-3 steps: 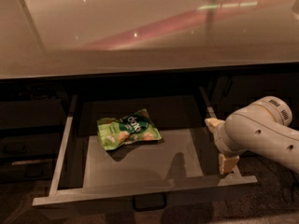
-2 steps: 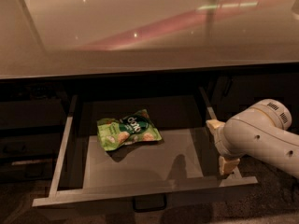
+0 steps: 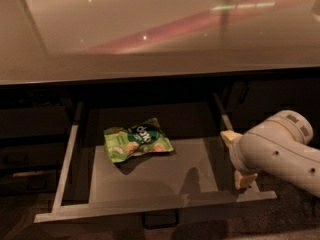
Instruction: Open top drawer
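Observation:
The top drawer stands pulled out under the counter, with a grey floor and pale side rims. Its small pull handle shows below the front edge. A green snack bag lies inside, left of centre. My gripper is at the drawer's right rim, near the front corner. Its two tan fingertips are spread apart, one behind the other along the rim, and hold nothing. My white arm comes in from the right and hides the gap between them.
A glossy beige counter top overhangs the drawer. Dark cabinet fronts flank the drawer on the left and on the right. Dark floor lies below the drawer front.
The arm has drifted slightly down and to the right. The drawer and the snack bag have moved slightly toward the front.

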Action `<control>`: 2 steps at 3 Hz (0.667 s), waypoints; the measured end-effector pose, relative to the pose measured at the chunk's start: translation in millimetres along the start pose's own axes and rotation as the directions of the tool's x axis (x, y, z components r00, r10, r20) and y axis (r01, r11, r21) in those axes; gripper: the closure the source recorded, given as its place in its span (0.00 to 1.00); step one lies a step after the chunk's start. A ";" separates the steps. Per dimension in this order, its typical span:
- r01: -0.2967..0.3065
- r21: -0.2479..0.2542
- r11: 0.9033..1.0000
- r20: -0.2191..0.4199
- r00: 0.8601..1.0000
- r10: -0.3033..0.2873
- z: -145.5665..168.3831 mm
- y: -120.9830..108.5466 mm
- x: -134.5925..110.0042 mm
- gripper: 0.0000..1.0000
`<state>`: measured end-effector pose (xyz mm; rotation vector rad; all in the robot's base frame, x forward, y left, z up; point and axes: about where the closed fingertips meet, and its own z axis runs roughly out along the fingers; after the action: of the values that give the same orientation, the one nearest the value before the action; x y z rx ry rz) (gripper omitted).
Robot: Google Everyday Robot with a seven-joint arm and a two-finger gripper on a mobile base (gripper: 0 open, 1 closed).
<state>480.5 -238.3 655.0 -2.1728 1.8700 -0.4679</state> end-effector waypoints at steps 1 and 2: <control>0.016 0.094 0.995 -0.029 0.999 -0.013 -30.4 17.2 -7.0 0.00; 0.012 0.148 0.989 -0.054 0.999 -0.004 -48.1 43.7 -5.5 0.00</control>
<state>421.2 -238.2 682.2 -2.0911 1.7928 -0.6513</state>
